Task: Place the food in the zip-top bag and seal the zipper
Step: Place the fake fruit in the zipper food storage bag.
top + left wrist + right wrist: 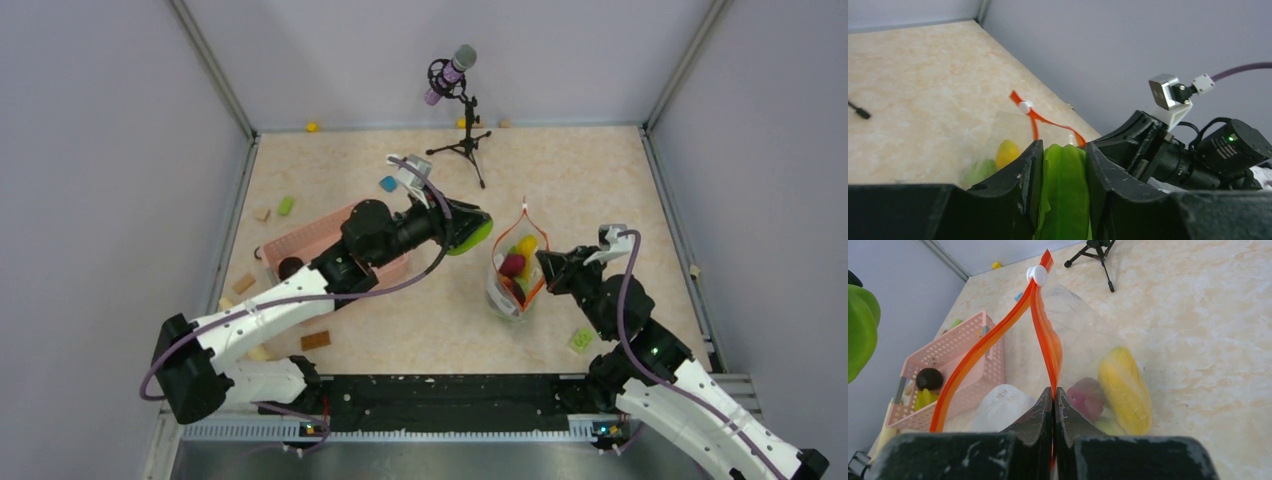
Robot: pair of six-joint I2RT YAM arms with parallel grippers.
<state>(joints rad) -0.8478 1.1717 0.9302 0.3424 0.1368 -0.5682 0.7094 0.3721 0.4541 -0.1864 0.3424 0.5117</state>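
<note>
The clear zip-top bag (512,285) stands right of centre with its mouth open. Its orange-red zipper (993,340) has a white slider (1037,275) at the far end. A maroon piece (1087,396) and a yellow piece (1126,389) lie inside. My right gripper (1053,392) is shut on the near side of the zipper strip. My left gripper (1062,150) is shut on a bright green piece (1064,190) and holds it in the air left of the bag, as the top view shows (468,235). A dark brown round piece (929,379) sits in the pink basket.
The pink slotted basket (300,240) lies under my left arm. A microphone on a tripod (458,120) stands at the back. Small blocks lie about: blue (388,184), green (286,205), tan (315,340) and a green one near my right arm (581,340).
</note>
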